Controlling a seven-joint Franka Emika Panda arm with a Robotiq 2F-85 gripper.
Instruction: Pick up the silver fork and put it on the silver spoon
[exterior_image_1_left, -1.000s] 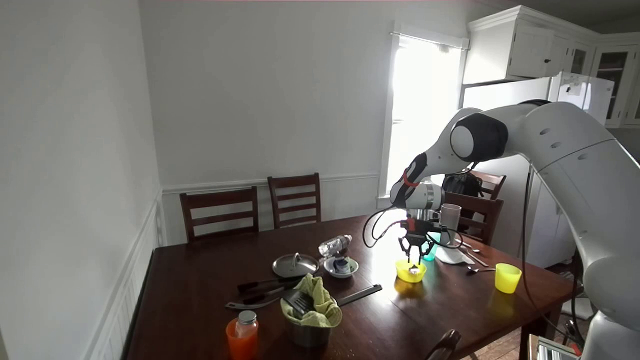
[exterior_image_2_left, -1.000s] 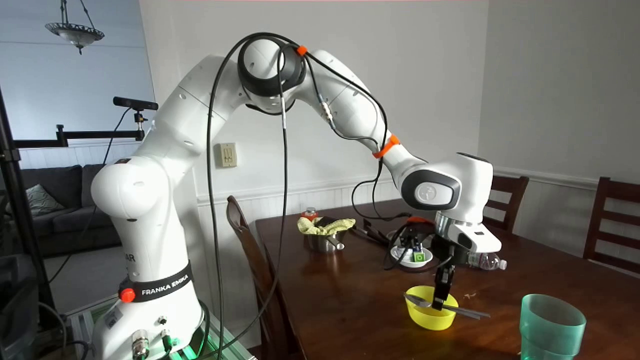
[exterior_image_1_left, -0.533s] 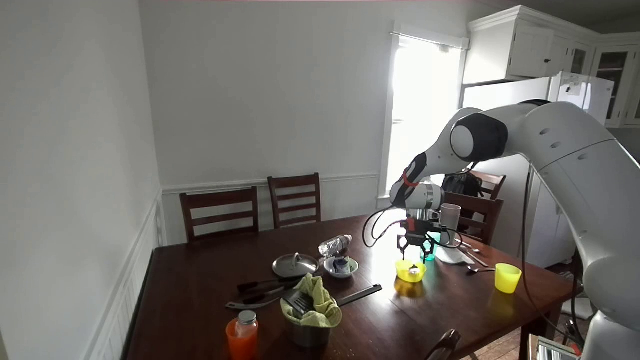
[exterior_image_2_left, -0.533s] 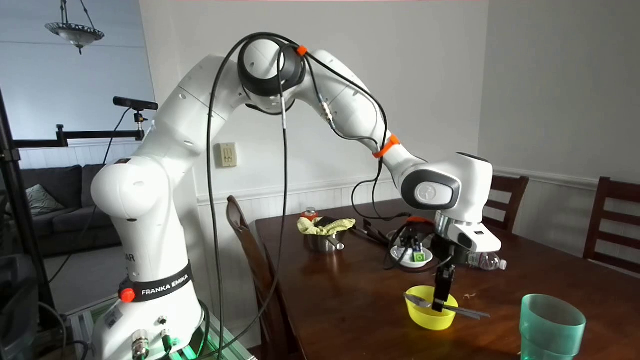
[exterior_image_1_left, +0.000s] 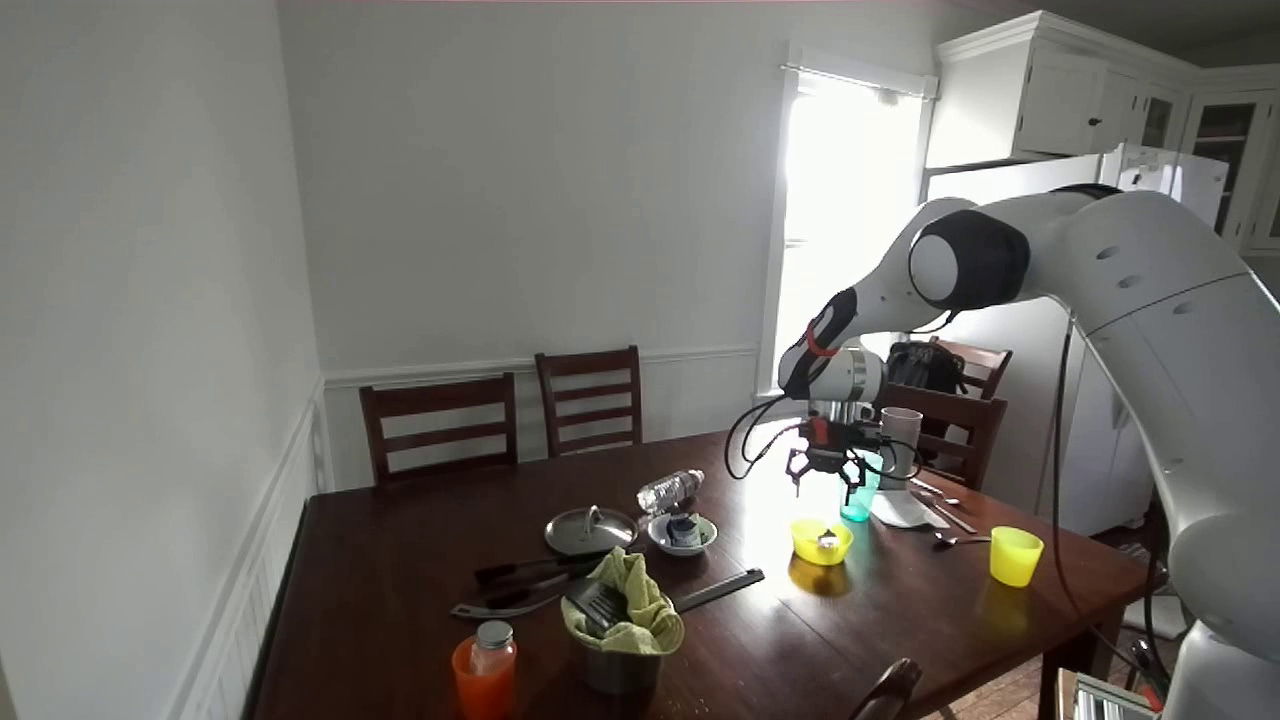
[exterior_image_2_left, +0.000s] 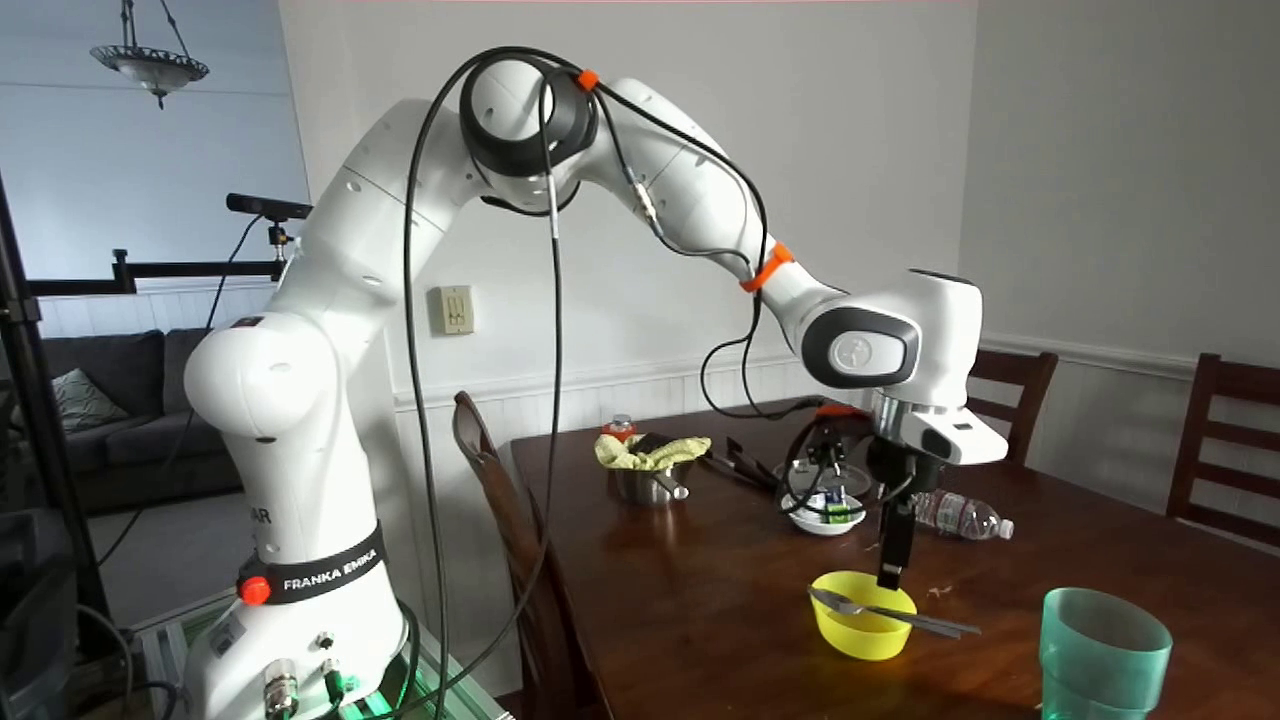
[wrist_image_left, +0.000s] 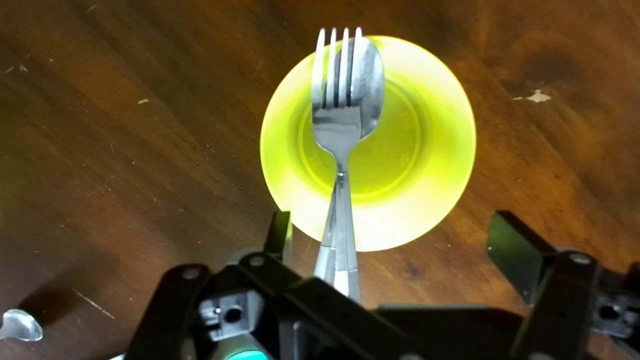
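The silver fork (wrist_image_left: 338, 127) lies on top of the silver spoon (wrist_image_left: 373, 90), tines partly covering the spoon's bowl. Both rest across a yellow bowl (wrist_image_left: 430, 165), with their handles crossing narrowly and jutting past its rim. My gripper (wrist_image_left: 398, 240) is open wide with nothing held; in the wrist view the handles pass between its fingers, nearer the left one, and their ends are hidden behind the gripper's linkage. In an exterior view the gripper's fingertips (exterior_image_2_left: 888, 582) hang just above the cutlery, apart from it.
A teal cup (exterior_image_2_left: 1104, 650) stands near the bowl. Beyond are a white bowl (exterior_image_1_left: 682, 535) with small items, a plastic bottle (exterior_image_1_left: 670, 491), a pot (exterior_image_1_left: 620, 668) with a cloth, a yellow cup (exterior_image_1_left: 1016, 556) and more cutlery (exterior_image_1_left: 962, 540) near the table edge.
My gripper has spread its fingers, letting go of the fork, and then risen from the bowl. Fork, spoon and bowl have stayed in place.
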